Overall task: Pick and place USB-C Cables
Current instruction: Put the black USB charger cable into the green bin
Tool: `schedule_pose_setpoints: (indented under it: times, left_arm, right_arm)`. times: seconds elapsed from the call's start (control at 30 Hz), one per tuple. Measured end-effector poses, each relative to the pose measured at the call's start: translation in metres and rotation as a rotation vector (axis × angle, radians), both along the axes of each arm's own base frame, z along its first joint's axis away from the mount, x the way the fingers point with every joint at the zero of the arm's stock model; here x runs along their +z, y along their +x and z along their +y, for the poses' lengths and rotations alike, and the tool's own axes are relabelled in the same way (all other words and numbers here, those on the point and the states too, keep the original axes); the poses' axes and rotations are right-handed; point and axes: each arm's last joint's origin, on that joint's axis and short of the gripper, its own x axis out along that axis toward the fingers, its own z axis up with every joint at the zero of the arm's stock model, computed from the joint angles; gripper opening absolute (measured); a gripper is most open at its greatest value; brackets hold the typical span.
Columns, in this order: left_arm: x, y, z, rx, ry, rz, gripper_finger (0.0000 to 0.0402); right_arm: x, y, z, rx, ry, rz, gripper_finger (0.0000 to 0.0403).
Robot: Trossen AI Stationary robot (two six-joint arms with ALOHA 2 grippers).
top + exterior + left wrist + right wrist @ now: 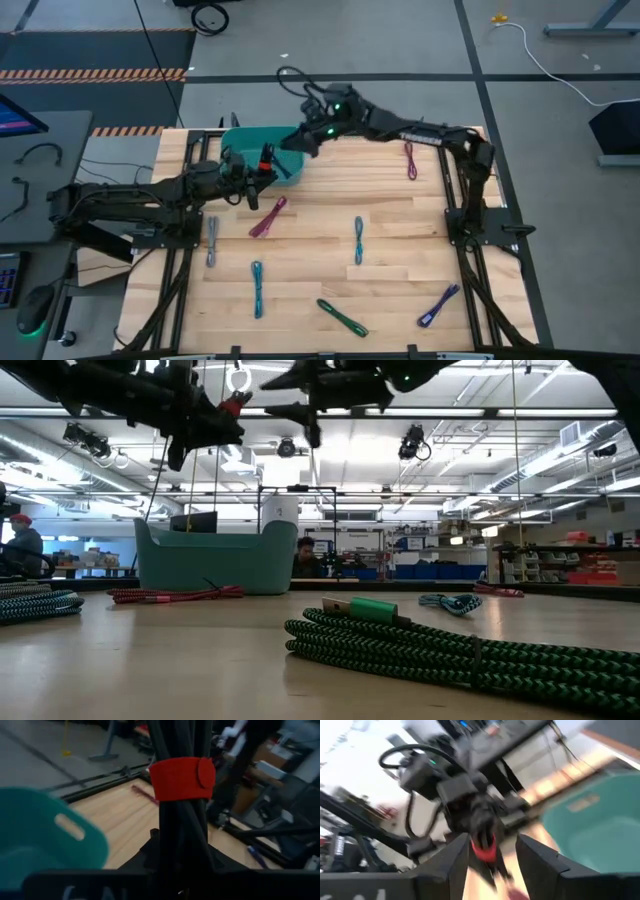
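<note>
**Red band, black cable, almost at the bin**

Red and black, one of the USB-C cables (182, 795) sits pinched tight in the left gripper (262, 165), right at the rim of the teal bin (245, 140). My guess is the step is dropping it in. To do that well, the gripper should move a bit more over the bin, so the whole bundle hangs above the hollow part, and then let go.

The right gripper (308, 140) hovers just past the bin's far corner, close to the left one. Its fingers (457, 857) are spread apart with nothing between them.

Other cables lie on the wooden table (400, 270), well away from both grippers.

The left wrist view shows the red band up close, which the high view barely shows. Only the high view shows all the cables still waiting.
</note>
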Motion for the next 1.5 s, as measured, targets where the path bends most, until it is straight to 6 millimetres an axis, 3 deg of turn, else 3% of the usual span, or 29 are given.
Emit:
schedule_pose_setpoints:
  times: [0.13,0.23,0.43,0.77,0.9,1.17,1.5]
  left_arm:
    - [-0.004,-0.005,0.013,0.093,-0.08,0.065,0.0056]
    - [0.005,-0.013,0.03,0.191,-0.109,0.21,0.0056]
    - [0.015,-0.027,0.077,0.309,-0.219,0.536,0.0056]
    - [-0.028,-0.018,0.146,0.294,-0.579,0.861,0.0058]
    - [-0.039,-0.013,0.157,0.331,-0.695,1.007,0.0071]
    - [-0.055,-0.007,0.166,0.331,-0.776,1.128,0.0079]
    - [-0.05,-0.016,0.166,0.381,-0.812,1.195,0.0203]
  right_arm:
    - [-0.002,-0.025,-0.001,-0.051,-0.067,0.197,0.0173]
    - [-0.007,-0.04,0.005,-0.13,-0.162,0.386,0.0168]
    - [-0.022,-0.051,0.026,-0.222,-0.304,0.678,0.0164]
    - [-0.028,-0.055,0.067,-0.227,-0.445,0.874,0.0164]
    - [-0.031,-0.059,0.08,-0.235,-0.502,0.959,0.0164]
    - [-0.029,-0.061,0.095,-0.272,-0.561,0.978,0.0164]
    - [-0.005,-0.085,0.109,-0.335,-0.651,0.99,0.0164]
